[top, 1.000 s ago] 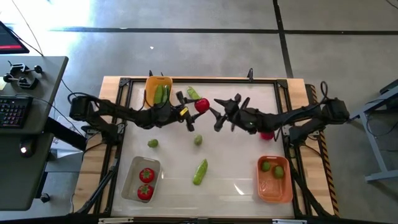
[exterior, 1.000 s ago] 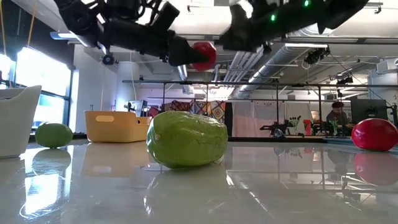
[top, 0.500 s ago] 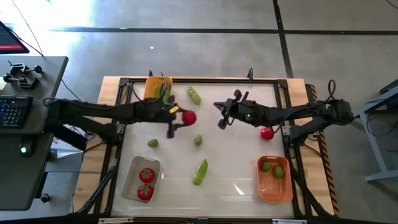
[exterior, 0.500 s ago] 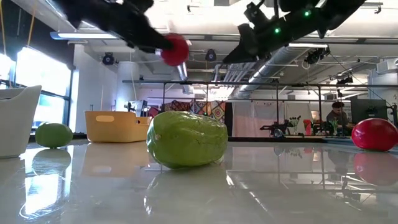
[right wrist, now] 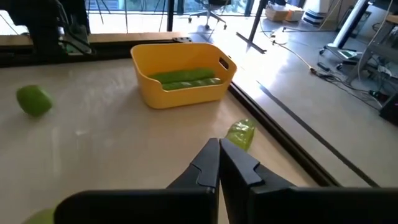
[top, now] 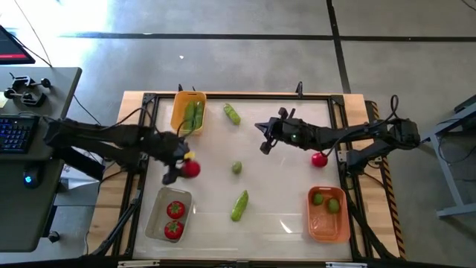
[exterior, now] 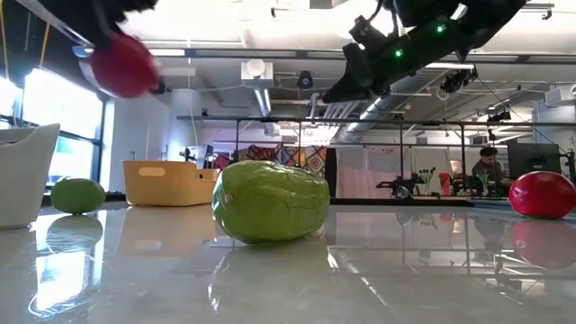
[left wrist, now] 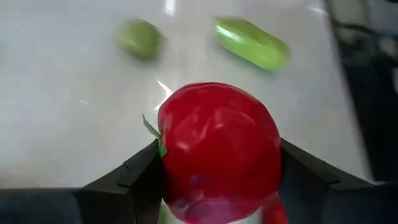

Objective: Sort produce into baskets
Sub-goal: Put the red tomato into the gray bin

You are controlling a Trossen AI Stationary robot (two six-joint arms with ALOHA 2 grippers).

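Note:
A red tomato (top: 192, 169) hangs over the table's left half, near the clear basket (top: 158, 205), with my left gripper (top: 186, 169) shut on it. Two tomatoes lie in that basket. The yellow basket (top: 179, 105) at the far left holds cucumbers, and the orange basket (top: 328, 225) at the near right holds two limes. On the table lie two cucumbers (top: 232, 114) (top: 239, 205), two limes (top: 236, 168) and a tomato (top: 319, 158). Above the table's middle, my right gripper (top: 262, 139) is shut with nothing in it. My left gripper pinches the tomato's two opposite sides (left wrist: 171, 168) between its two fingers (left wrist: 134, 183). The fingers slant down toward the table. The tomato (exterior: 123, 65) is lifted well clear of the table.
A lime (exterior: 78, 194) lies close to the clear basket's wall (exterior: 22, 171). A raised frame (top: 338, 119) runs along the table's edges. The large cucumber (exterior: 270, 200) lies in the near middle, with bare table between it and the orange basket.
My left gripper has carried the tomato from the table's middle toward its left and near edges, tipping from nearly level to slanting down. My right gripper, open beside the tomato a second ago, has shut on nothing and stayed near the middle.

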